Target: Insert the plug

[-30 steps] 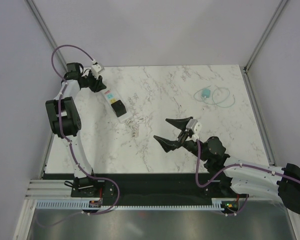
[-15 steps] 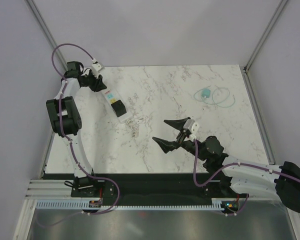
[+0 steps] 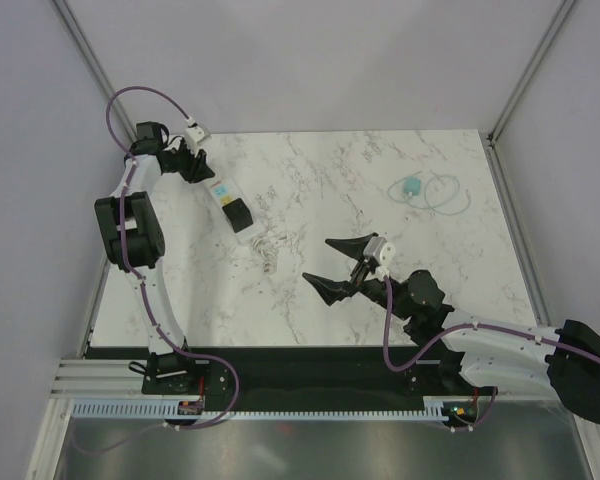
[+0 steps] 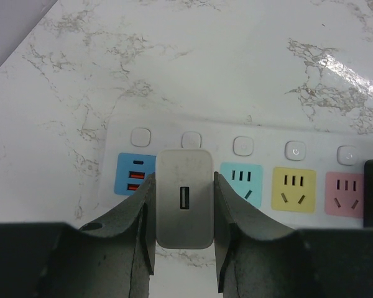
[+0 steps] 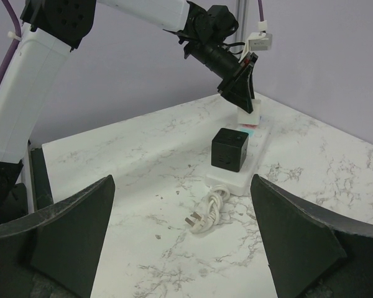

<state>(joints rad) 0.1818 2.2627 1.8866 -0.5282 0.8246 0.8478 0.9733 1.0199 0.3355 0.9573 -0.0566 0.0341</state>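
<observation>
My left gripper [image 4: 184, 181] is shut on the white plug [image 4: 185, 208], a square charger block with a USB port facing the camera. It hangs over the white power strip [image 4: 267, 146], between the blue USB panel [image 4: 135, 174] and the teal socket [image 4: 241, 183]. Whether its pins are seated I cannot tell. Yellow [image 4: 293, 188] and pink [image 4: 344, 192] sockets follow to the right. From above, the strip [image 3: 227, 200] lies at the table's far left under the left gripper [image 3: 204, 172]. My right gripper [image 3: 320, 259] hovers wide open mid-table with nothing in it.
A black cube adapter [image 5: 229, 149] sits plugged into the strip's near end. The strip's coiled white cord and plug [image 5: 208, 214] lie beside it. A teal object with clear tubing [image 3: 412, 187] rests at the far right. Grey walls close the left and back edges.
The left gripper has stayed shut on the plug over the strip, barely shifting. The right arm has drifted slightly left, still open.
</observation>
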